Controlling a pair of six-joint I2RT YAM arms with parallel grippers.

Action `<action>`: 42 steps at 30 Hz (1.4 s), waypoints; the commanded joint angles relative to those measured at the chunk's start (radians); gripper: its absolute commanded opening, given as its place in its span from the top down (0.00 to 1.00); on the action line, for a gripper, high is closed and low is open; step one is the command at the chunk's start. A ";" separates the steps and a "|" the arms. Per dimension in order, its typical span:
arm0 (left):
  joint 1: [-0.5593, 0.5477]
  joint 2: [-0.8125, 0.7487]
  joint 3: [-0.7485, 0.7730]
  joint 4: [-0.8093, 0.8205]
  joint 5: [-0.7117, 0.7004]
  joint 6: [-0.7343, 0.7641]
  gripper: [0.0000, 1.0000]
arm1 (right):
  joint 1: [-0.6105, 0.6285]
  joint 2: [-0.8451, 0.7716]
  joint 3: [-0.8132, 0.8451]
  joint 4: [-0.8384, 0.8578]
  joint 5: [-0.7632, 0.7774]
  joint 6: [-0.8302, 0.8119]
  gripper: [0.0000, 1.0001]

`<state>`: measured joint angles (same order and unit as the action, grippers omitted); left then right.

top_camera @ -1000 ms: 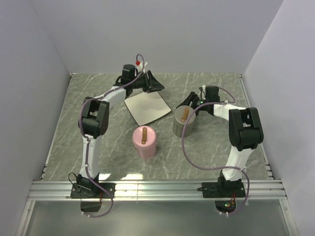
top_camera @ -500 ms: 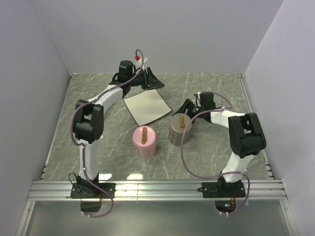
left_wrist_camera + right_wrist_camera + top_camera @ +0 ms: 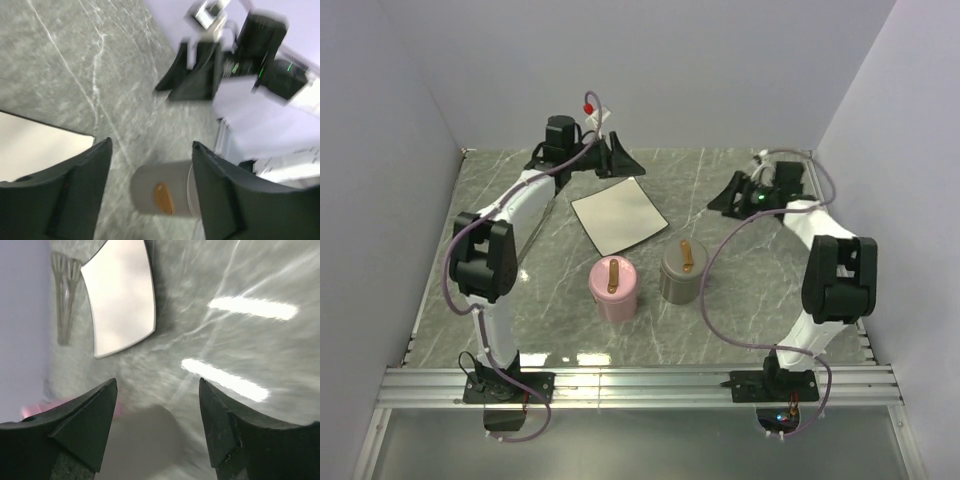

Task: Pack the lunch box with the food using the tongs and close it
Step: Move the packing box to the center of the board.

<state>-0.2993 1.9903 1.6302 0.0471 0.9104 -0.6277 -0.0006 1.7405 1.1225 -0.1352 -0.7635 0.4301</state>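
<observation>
The lunch box shows as two lidded tubs side by side, a pink one [image 3: 613, 288] and a grey one [image 3: 680, 273], each with a brown handle on its lid. The food is out of view; the white plate [image 3: 618, 215] lies bare. The silvery tongs [image 3: 64, 292] lie on the table to the left of the plate [image 3: 122, 292]. My left gripper [image 3: 623, 166] hangs open near the back wall, behind the plate, holding nothing; its wrist view looks down at the grey tub [image 3: 165, 192]. My right gripper [image 3: 725, 198] is open and empty, up and back-right of the grey tub [image 3: 142, 440].
Grey marble table with walls at the back and both sides. An aluminium rail [image 3: 640, 385] runs along the near edge by the arm bases. The plate's corner [image 3: 35, 145] shows in the left wrist view, with the right gripper [image 3: 197, 75] beyond it.
The right gripper slid the grey tub toward the pink one, let go and drew back to the right. The left gripper pulled back from the plate. Both jaws spread wider.
</observation>
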 commanded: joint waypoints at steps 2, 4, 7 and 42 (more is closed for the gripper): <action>0.064 -0.120 0.006 -0.111 0.148 0.247 0.25 | -0.131 -0.105 0.117 -0.289 -0.224 -0.550 0.25; 0.100 -0.154 0.007 -0.191 0.177 0.343 0.22 | -0.156 -0.137 0.132 -0.465 -0.275 -0.836 0.25; 0.156 -0.218 -0.067 -0.137 0.237 0.355 0.23 | -0.162 -0.196 0.108 -0.617 -0.275 -1.233 0.25; 0.275 -0.601 -0.297 -0.972 0.216 1.255 0.30 | 0.292 -0.508 -0.237 -0.601 -0.120 -1.691 0.27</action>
<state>-0.0265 1.4040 1.2518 -0.6701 1.1687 0.3771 0.3351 1.3331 0.8799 -0.6796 -0.9123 -1.2350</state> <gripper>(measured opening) 0.706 0.733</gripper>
